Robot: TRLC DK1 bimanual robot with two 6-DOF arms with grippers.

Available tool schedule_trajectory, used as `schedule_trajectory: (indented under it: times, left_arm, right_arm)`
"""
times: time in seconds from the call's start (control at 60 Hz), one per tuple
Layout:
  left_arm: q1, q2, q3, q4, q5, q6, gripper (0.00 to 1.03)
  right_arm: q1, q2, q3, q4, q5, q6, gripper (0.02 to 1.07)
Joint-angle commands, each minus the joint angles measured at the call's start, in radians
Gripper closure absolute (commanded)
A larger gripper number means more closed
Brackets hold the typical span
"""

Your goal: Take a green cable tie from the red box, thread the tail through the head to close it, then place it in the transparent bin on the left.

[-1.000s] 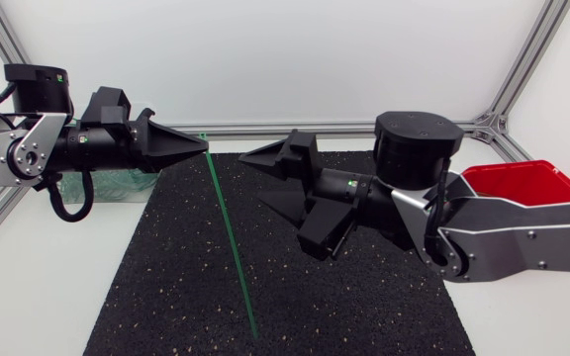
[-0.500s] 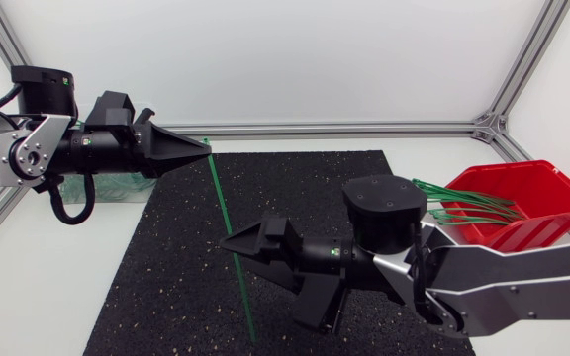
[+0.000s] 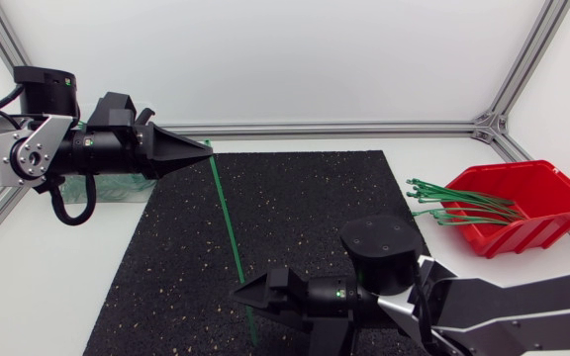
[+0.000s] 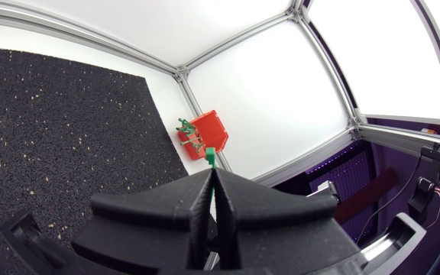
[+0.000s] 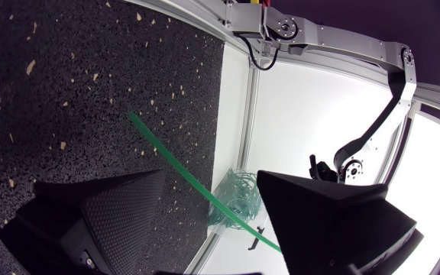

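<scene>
Now the right gripper [image 3: 265,309] sits lower than half a second ago, at the black mat's [image 3: 166,277] 6 o'clock edge, fingers spread either side of the green cable tie [image 3: 228,232]. The left gripper [image 3: 206,146], at 10 o'clock, stays pinched on the tie's head. The red box [image 3: 532,198] lies at 3 o'clock.

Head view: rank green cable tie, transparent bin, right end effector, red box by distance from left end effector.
1. green cable tie, clamped in the left end effector
2. transparent bin, at the far left
3. right end effector, open around the tie's tail
4. red box, far right
</scene>
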Motion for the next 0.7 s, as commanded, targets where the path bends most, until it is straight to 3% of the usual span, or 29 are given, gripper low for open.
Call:
schedule_trajectory:
  times: [0.0, 0.15, 0.317, 0.4, 0.683]
  left_arm:
    - [-0.005, 0.01, 0.022, -0.009, -0.001, 0.019, 0.99]
    - [-0.006, 0.009, 0.02, -0.03, -0.001, 0.037, 0.99]
    - [0.0, 0.007, 0.019, -0.044, -0.001, 0.053, 0.99]
    - [0.0, 0.007, 0.019, -0.055, -0.001, 0.062, 0.99]
    - [0.011, 0.003, 0.025, -0.058, -0.001, 0.065, 0.99]
  right_arm:
    - [0.019, 0.028, -0.029, 0.022, -0.002, -0.023, 0.31]
    - [0.028, 0.058, -0.029, 0.058, 0.003, -0.023, 0.55]
    - [0.025, 0.052, -0.026, 0.055, 0.006, -0.017, 0.65]
    - [0.028, 0.046, -0.032, 0.054, 0.005, -0.021, 0.91]
    - [0.041, 0.012, -0.049, 0.04, 0.014, -0.003, 0.98]
